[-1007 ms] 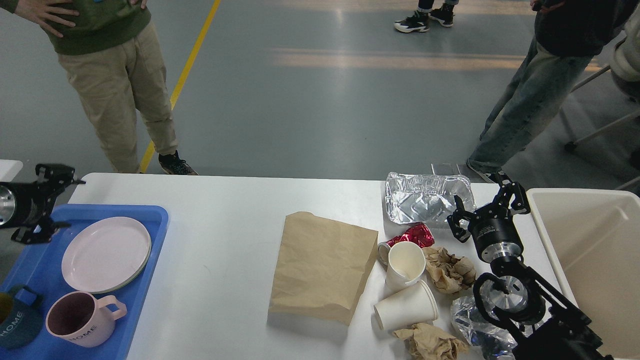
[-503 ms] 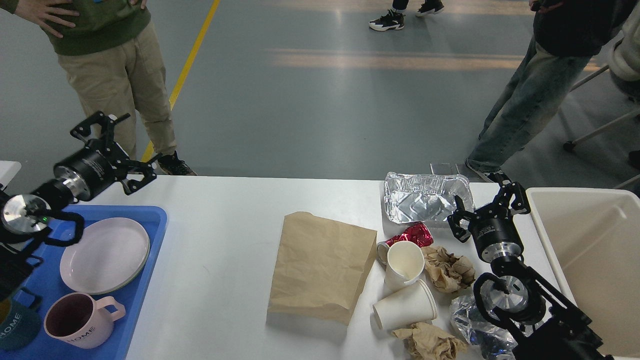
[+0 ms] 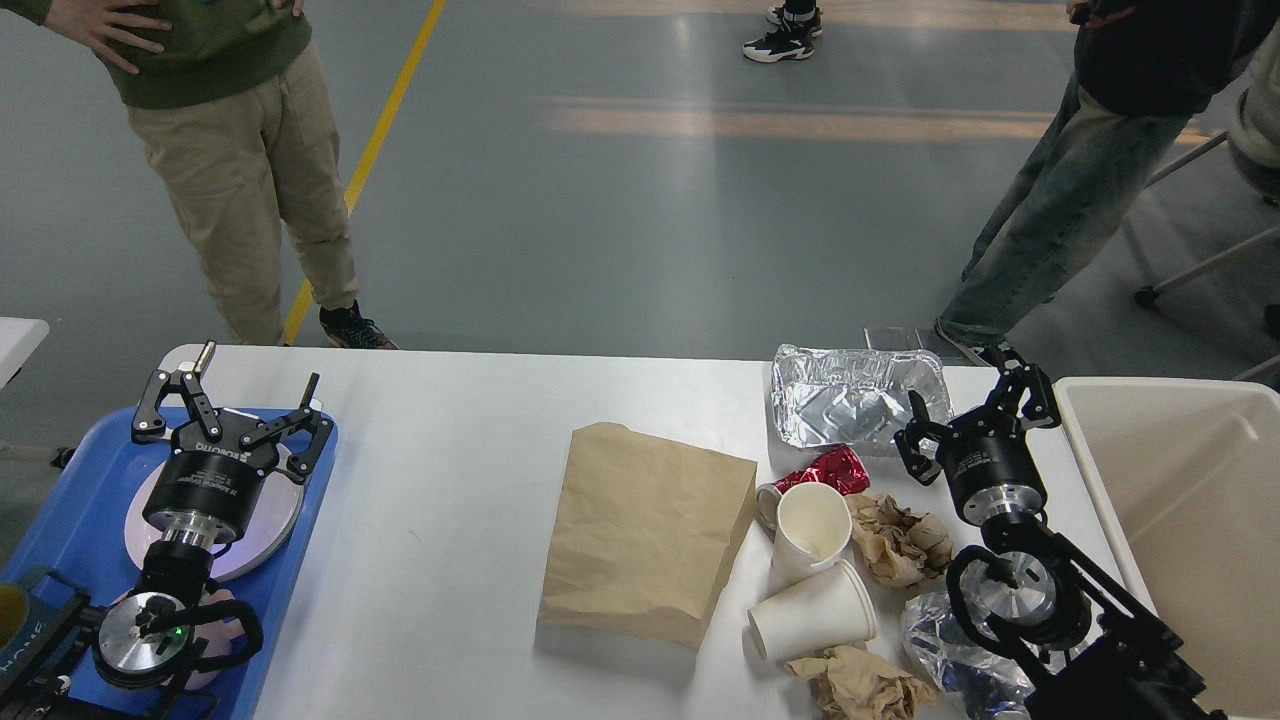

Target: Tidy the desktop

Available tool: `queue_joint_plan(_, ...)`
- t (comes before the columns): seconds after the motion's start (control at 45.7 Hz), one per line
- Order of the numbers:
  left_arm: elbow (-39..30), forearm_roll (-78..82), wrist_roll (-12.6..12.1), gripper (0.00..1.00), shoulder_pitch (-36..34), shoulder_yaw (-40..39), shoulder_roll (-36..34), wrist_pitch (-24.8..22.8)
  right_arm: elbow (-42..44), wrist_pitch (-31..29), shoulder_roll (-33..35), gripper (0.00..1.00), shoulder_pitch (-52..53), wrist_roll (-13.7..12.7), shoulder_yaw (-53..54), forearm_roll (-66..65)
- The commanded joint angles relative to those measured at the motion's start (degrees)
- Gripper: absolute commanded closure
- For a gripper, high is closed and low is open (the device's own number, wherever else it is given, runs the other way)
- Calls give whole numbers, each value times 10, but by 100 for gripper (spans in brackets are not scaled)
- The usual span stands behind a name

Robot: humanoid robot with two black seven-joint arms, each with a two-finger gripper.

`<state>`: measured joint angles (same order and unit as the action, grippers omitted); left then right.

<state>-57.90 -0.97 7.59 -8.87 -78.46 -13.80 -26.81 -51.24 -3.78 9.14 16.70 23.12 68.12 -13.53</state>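
Note:
The white desktop (image 3: 450, 440) carries litter on its right half: a flat brown paper bag (image 3: 645, 530), a foil tray (image 3: 850, 400), a crushed red can (image 3: 826, 468), two paper cups (image 3: 810, 522) (image 3: 812, 612), two wads of brown paper (image 3: 900, 542) (image 3: 860, 685) and crumpled foil (image 3: 940, 645). My left gripper (image 3: 255, 385) hovers open over the pink plate (image 3: 278, 510) in the blue tray (image 3: 70, 500) and hides most of the plate. My right gripper (image 3: 968, 395) stands open beside the foil tray's right end, holding nothing.
A beige bin (image 3: 1190, 480) stands off the table's right end. A dark green cup (image 3: 25, 650) sits at the tray's near left corner. People stand beyond the far edge at left (image 3: 250, 170) and right (image 3: 1060, 200).
My left arm has swung in from the far left, first up beyond the table's far corner, then over the plate in the blue tray. The right arm has not moved.

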Motion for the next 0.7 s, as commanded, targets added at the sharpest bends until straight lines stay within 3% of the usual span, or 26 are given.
queue_joint_plan(0.0,2,9,-2,3,1,1,4,-8,0,0,0,0,0,0,0,0)
queue_joint_plan(0.678,2,6,1,3,24,-6,10,-80,-1,0,0,0,-1,0,0,0)
